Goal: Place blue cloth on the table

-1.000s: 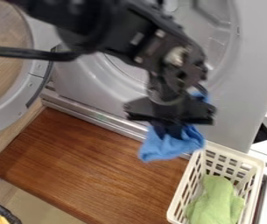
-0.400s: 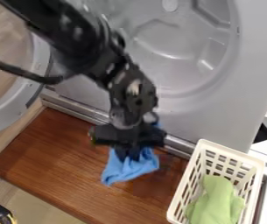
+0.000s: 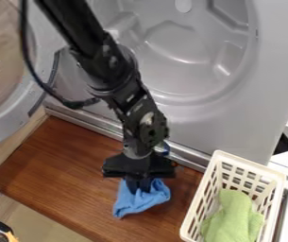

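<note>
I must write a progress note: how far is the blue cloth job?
Done: the blue fabric cloth is over the brown wooden table. In hand: the black two-finger gripper holds its top between the jaws. Left: likely releasing it and backing away; I cannot tell if it rests on the wood.

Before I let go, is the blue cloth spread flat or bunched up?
Bunched: the blue cloth is in a crumpled wad below the hand, folds showing.
</note>
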Robot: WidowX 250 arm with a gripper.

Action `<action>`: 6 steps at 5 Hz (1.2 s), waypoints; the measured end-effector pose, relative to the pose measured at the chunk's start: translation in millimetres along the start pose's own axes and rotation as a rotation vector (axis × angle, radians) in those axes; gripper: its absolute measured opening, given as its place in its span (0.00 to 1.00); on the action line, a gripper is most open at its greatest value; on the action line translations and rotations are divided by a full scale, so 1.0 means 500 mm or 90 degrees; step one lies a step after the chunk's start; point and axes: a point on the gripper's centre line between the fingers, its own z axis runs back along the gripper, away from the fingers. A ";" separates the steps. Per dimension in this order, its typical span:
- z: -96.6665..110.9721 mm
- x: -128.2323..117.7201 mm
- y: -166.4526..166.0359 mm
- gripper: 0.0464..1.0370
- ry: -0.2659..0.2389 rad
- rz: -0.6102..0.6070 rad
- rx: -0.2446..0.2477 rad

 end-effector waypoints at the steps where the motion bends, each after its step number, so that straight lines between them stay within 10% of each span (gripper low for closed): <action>1: -0.017 0.001 -0.018 0.19 0.021 -0.003 -0.013; 4: -0.011 -0.012 -0.054 0.98 0.024 -0.036 -0.041; 6: 0.039 -0.006 -0.064 0.97 0.004 -0.041 -0.077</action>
